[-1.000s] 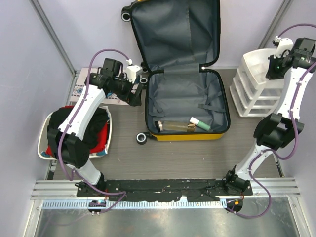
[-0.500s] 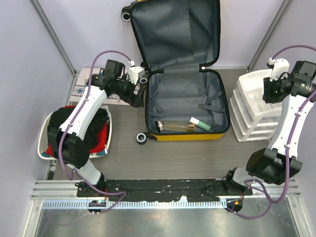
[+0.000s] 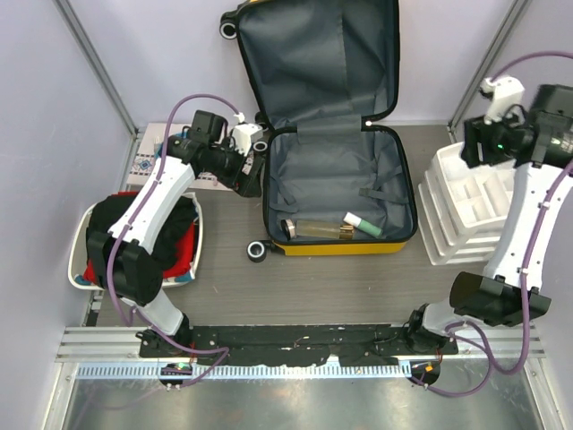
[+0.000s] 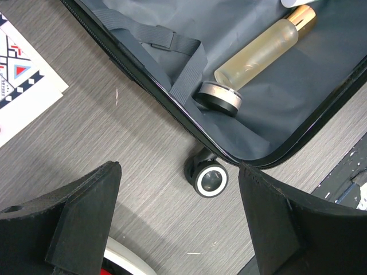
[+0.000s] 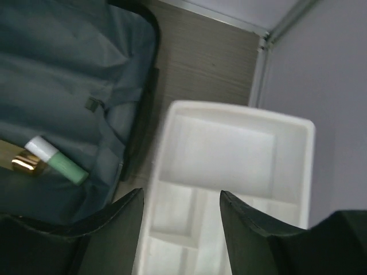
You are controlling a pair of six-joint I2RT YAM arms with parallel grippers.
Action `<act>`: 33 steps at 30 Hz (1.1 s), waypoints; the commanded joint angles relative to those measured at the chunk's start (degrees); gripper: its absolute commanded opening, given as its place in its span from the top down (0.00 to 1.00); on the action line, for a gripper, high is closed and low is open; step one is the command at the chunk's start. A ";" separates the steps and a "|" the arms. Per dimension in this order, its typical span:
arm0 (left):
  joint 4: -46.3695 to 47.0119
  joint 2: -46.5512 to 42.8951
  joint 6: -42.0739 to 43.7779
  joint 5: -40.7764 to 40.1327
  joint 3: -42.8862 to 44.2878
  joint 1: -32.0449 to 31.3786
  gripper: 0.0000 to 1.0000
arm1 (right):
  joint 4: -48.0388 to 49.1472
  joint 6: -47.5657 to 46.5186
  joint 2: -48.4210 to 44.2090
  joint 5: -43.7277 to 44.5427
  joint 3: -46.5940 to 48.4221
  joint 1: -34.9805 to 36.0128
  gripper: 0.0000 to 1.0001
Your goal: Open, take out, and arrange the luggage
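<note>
Jaws apart on left gripper (image 4: 178, 172) and right gripper (image 5: 179, 197); neither holds anything.
Large yellow hard-shell suitcase (image 3: 331, 170) lies open mid-table, lid upright against the back wall, holding a frosted gold-capped bottle (image 3: 315, 229) and a green white-capped tube (image 3: 363, 224). Left gripper hovers beside its left edge, and right gripper hangs over the white plastic drawer unit (image 3: 466, 202).

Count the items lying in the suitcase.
3: a clear bottle along the near edge, a round tin at its left end, a green tube at its right. More may be hidden.
</note>
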 commanded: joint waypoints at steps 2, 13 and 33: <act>0.85 -2.59 -0.15 0.39 -0.74 -0.16 0.12 | -3.99 4.88 2.08 -2.13 1.89 14.82 0.39; 2.43 -3.47 -5.95 2.31 -1.01 3.27 0.07 | 8.92 4.27 4.72 6.31 -20.69 40.23 0.42; 3.05 -1.01 -11.32 6.19 0.13 7.93 0.08 | 25.99 5.32 17.72 18.00 -33.99 47.54 0.44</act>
